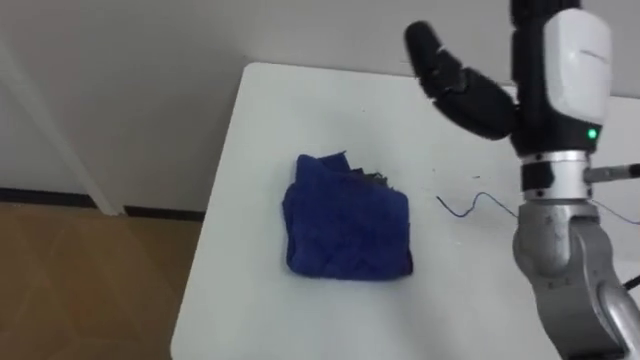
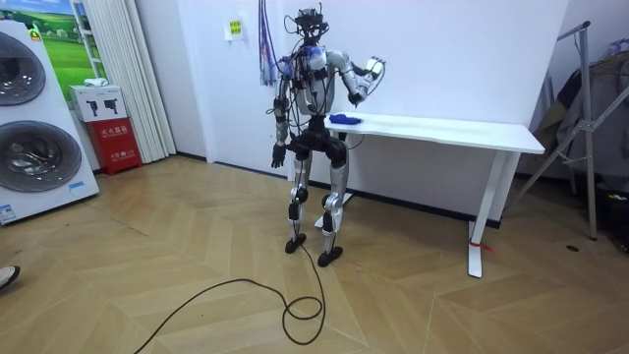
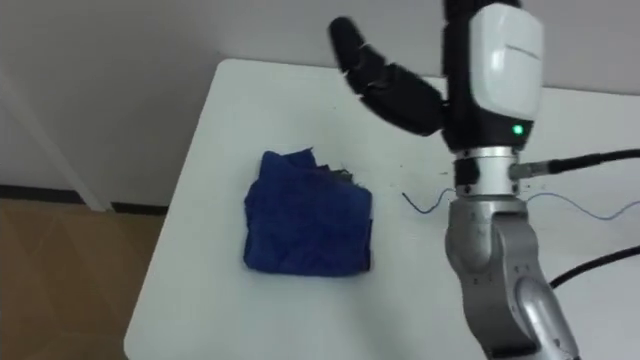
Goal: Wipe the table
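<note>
In the room view, two stacked washing machines (image 2: 29, 128) stand at the far left, with a red box (image 2: 116, 145) on the floor just beside them and a white one on top of it. The robot stands on the wooden floor (image 2: 177, 256) at the left end of a long white surface (image 1: 260, 130), facing it and the wall behind.

Its left hand (image 2: 278, 155) hangs down by its hip, away from the surface; it is open.

On the surface, close to the left end and about midway between the near and far edges, lies a blue cloth (image 1: 348, 222). It is loosely folded into a rough square, with a crumpled corner at its far side. Nothing touches it.

Right of the cloth, a thin blue thread (image 1: 470, 207) runs in a wavy line across the white top toward the right.

Further right, the right hand (image 1: 470, 90) is raised in the air above the far part of the surface. Its dark fingers are held out loosely and hold nothing, well apart from the cloth.
</note>
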Controlling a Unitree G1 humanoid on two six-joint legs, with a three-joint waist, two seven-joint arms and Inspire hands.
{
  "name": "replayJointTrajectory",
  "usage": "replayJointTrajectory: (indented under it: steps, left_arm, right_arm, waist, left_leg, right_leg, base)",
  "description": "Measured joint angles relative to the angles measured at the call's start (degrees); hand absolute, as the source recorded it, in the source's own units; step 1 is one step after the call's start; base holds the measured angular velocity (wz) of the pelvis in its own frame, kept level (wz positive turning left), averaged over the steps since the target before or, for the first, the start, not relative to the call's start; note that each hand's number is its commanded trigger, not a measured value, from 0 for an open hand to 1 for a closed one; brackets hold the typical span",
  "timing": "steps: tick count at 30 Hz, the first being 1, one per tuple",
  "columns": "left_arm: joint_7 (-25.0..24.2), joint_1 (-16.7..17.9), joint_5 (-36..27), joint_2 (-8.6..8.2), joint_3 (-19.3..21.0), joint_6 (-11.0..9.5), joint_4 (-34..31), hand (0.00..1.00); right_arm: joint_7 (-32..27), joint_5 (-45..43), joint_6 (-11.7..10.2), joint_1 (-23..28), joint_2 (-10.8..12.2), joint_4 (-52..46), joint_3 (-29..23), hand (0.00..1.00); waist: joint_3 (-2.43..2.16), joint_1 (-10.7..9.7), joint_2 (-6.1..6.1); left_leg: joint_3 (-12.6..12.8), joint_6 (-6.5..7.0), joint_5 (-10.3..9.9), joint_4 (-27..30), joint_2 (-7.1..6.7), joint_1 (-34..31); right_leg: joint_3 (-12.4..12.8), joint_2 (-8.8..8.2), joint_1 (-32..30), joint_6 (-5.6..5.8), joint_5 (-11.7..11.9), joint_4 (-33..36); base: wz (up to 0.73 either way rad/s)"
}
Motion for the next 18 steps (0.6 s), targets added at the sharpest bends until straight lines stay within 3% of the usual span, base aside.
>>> replayJointTrajectory:
  steps: [7,14,17,18]
  left_arm:
    - [-0.7,-2.4,1.4,0.38,-1.6,-0.3,0.2,0.00]
    - [-0.4,-3.1,2.7,0.37,-1.6,-0.4,0.0,0.00]
    - [-0.4,-3.2,2.7,0.39,-1.6,-0.4,0.0,0.00]
    - [-0.4,-3.2,2.7,0.39,-1.7,-0.4,0.0,0.00]
  right_arm:
    - [7.6,-4.8,0.1,0.1,1.1,5.1,8.2,0.00]
    - [10.9,-9.0,0.0,0.4,2.2,14.0,8.4,0.00]
    - [12.1,-9.2,0.1,2.9,2.1,15.1,8.3,0.00]
    - [12.2,-9.2,0.0,3.8,2.0,15.1,8.3,0.00]
  waist:
    - [-0.02,1.9,-0.08]
    - [0.16,2.1,-0.58]
    - [0.28,1.9,-0.44]
    - [0.51,1.7,-0.13]
  left_leg:
    - [-1.6,-0.02,0.0,-0.2,-0.07,-0.1]
    - [-2.7,-0.01,0.0,-0.4,-0.39,0.3]
    - [-4.5,0.00,0.0,-0.5,-0.44,0.8]
    - [-5.8,0.02,0.1,-0.8,-0.28,1.5]
  right_leg:
    - [-0.1,0.02,0.5,0.00,0.0,-0.2]
    - [-0.9,-0.22,1.3,0.00,0.0,-0.9]
    - [-1.3,-0.24,1.8,0.00,0.0,-0.6]
    - [-2.0,-0.13,1.7,0.02,0.0,0.4]
  base:
    - [0.11]
    - [0.04]
    - [0.06]
    - [0.05]
